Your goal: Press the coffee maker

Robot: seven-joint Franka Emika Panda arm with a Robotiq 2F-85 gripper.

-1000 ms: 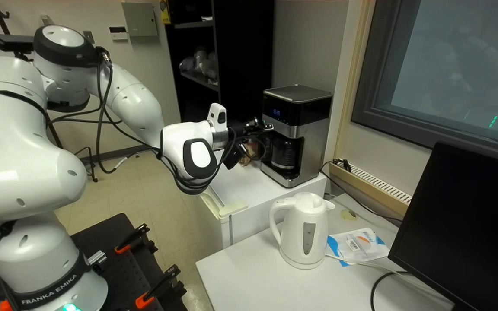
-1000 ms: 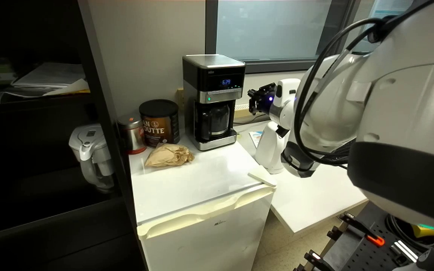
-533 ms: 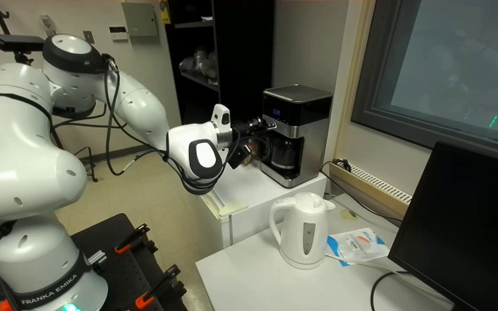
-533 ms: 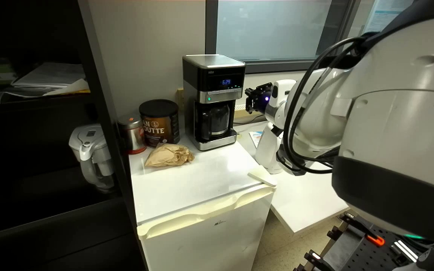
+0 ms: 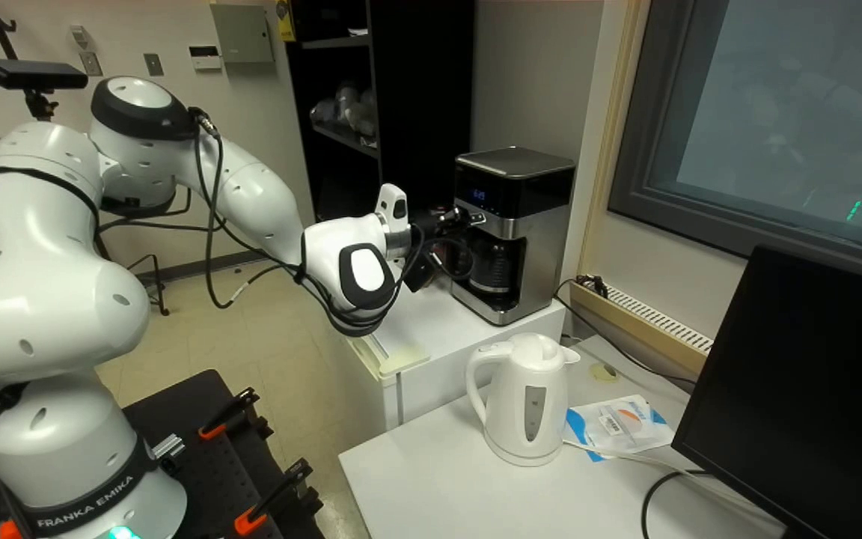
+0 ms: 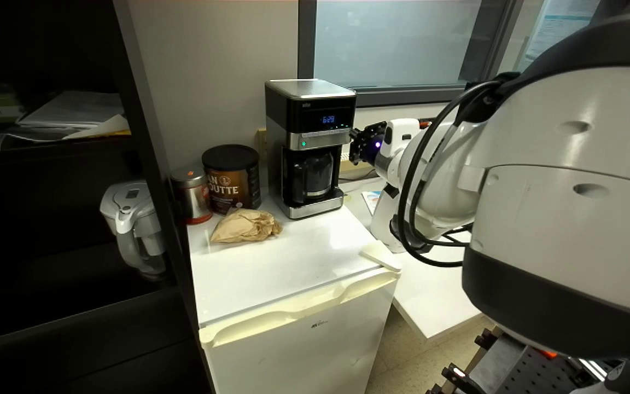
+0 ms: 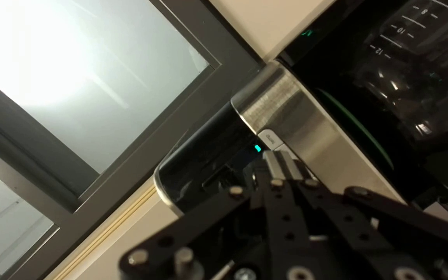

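Note:
The boxy coffee maker (image 5: 543, 262), black with silver-grey bands, stands upright on a white fridge in both exterior views (image 6: 282, 126). Its blue clock is lit, and a dark glass carafe (image 6: 318, 175) sits inside. My gripper (image 5: 478, 218) points at its front, level with the silver button band. It is also seen at the right front edge of the machine (image 6: 352, 143). In the wrist view my gripper (image 7: 282, 161) is shut, fingertips together with nothing seen between them. They overlap the row of small buttons (image 7: 270, 139) and hide part of it. I cannot tell whether they touch.
A white kettle (image 5: 528, 404) stands on the white desk (image 5: 431, 479) below the arm. A brown paper bag (image 6: 246, 225), a coffee can (image 6: 233, 180) and a metal tin (image 6: 192, 194) sit beside the machine. A monitor (image 5: 812, 389) and a dark shelf (image 6: 151, 164) flank the area.
My gripper has moved forward toward the coffee maker's front and slightly down in the exterior views. The arm has stretched out after it. The coffee maker has not moved.

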